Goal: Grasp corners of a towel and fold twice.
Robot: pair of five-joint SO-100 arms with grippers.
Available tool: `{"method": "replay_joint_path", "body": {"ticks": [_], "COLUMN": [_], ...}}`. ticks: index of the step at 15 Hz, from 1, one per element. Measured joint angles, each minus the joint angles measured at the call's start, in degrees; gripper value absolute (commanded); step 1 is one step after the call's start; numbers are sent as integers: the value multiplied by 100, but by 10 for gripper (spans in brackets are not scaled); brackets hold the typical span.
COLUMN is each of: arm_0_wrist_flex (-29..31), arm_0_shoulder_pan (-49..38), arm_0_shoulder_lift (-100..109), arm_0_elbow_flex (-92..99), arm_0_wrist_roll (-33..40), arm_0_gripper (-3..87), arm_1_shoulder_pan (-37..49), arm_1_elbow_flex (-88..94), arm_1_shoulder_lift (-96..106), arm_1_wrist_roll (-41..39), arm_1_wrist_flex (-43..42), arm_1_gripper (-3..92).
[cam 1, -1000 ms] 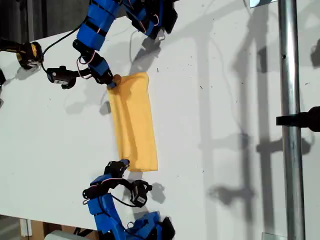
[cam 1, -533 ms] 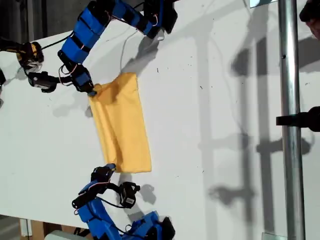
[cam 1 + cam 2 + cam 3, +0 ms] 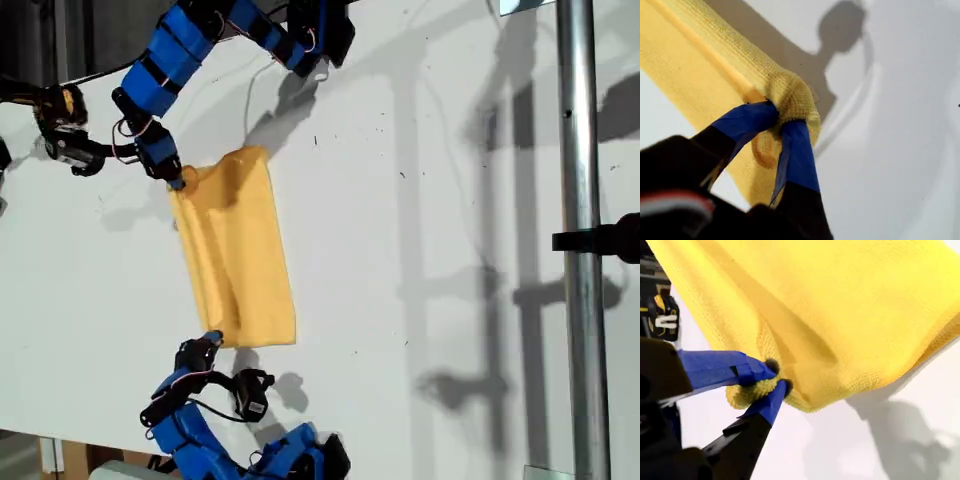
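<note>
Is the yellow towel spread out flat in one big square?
No, the towel is folded over into a long narrow strip on the white table.

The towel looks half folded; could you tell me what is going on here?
I am folding the towel on the white table. It lies as a long strip, apparently folded once. My first gripper pinches one corner and my second gripper another, one arm at each end of the strip.

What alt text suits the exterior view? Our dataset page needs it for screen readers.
A yellow-orange soft cloth towel, folded into a long strip, lies on a white table, with two blue robot arms pinching its end corners, one gripper above, another below.
</note>
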Motion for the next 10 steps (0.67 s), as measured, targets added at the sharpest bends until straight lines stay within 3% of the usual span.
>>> {"method": "replay_joint_path", "body": {"ticks": [6,10], "arm_0_wrist_flex": [-281,-721], "arm_0_shoulder_pan": [650,1195], "arm_0_shoulder_lift": [369,220], "arm_0_elbow_flex": [958,1591], "arm_0_wrist_roll": [-545,-1063], "arm_0_gripper": [-12,-12], "arm_1_shoulder_pan": [-527,-879], "arm_1_elbow_flex": [457,844], "arm_1_shoulder_lift": [193,-167], "arm_1_wrist_roll": [501,773], "arm_1_wrist_flex": [1257,1494], "arm_1_gripper": [-1,-1]}}
